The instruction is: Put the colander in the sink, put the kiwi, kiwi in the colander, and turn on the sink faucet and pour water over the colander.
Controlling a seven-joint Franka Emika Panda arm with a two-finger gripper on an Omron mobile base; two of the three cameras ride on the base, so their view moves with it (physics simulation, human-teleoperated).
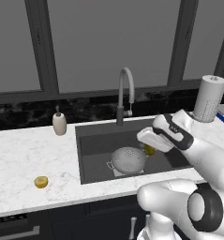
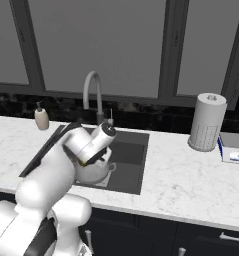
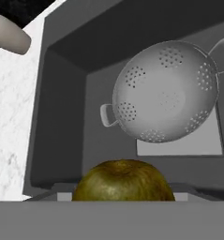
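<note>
Marble counter (image 1: 24, 161) surrounds the sink (image 1: 92, 150), where the colander (image 1: 128, 160) sits upright on the floor. Just beside its rim the gripper (image 1: 148, 149) hovers, jaws clamped on a kiwi (image 3: 123, 180); the bowl lies ahead and below. Another kiwi (image 1: 41, 181) waits on the counter, well apart from the colander.

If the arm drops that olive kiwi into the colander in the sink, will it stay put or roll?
The kiwi is rounded, but it will probably stay put. The colander is a deep, empty bowl, so the fruit should settle at the bottom. The colander sits upright in the sink, so tipping seems unlikely.
</note>
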